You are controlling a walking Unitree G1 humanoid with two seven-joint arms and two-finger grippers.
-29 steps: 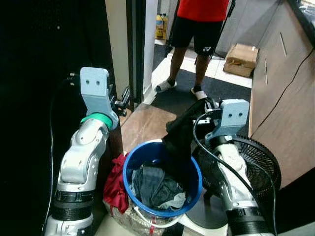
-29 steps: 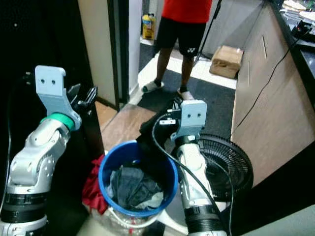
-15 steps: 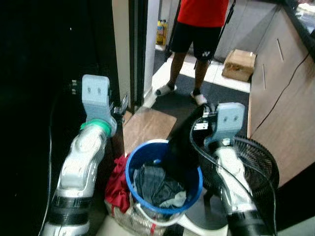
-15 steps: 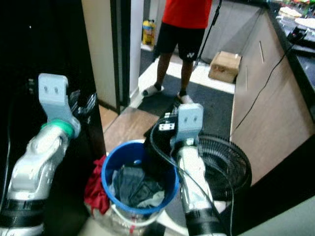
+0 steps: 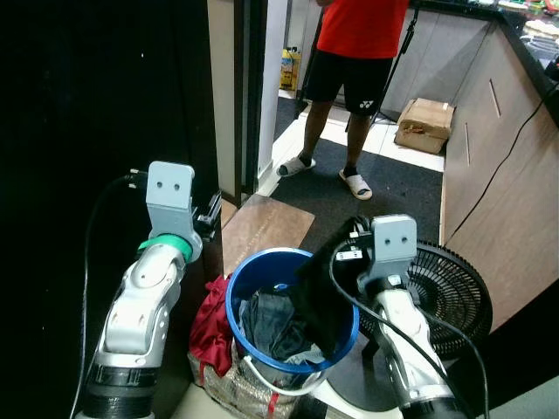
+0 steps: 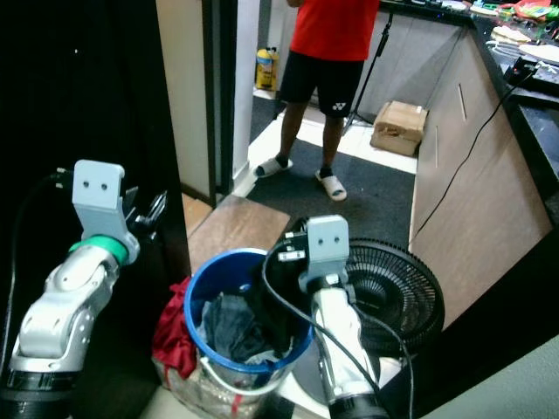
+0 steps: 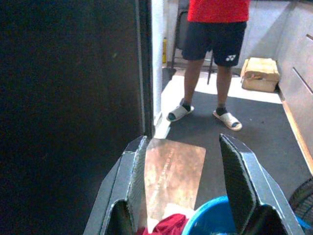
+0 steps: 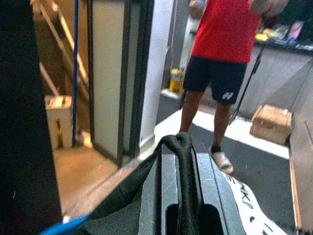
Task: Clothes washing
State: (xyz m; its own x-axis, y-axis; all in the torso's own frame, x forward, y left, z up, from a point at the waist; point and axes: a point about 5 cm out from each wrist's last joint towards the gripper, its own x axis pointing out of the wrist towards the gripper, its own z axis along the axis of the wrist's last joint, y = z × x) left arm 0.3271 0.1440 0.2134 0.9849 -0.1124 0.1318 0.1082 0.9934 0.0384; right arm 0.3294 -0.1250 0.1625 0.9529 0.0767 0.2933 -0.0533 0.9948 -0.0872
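- My right gripper (image 8: 178, 147) is pinched tight on a fold of the black garment (image 5: 319, 284), which hangs from the fingers over the right rim of the blue bucket (image 5: 262, 266), its lower part down inside.
- My left gripper (image 7: 183, 171) hovers with its fingers spread wide and nothing between them, on the left of the bucket, beside the dark wall.
- The bucket sits near me on the floor, holding grey clothes (image 5: 266, 319); a red cloth (image 5: 210, 314) is bunched against its left outer side and a black fan (image 5: 454, 292) stands just right of it.
- A person (image 6: 327, 52) in a red shirt stands farther off, on the dark mat.
- Risk, as I judge it: the hold is on a thin fold, so a quick lift could let it slip; the trailing hem could drag on the rim and tip the bucket, or swing right into the fan.
- Compared with a second ago, the right gripper sits lower and the garment has sunk deeper into the bucket; the camera has also shifted, so I discount the rest.
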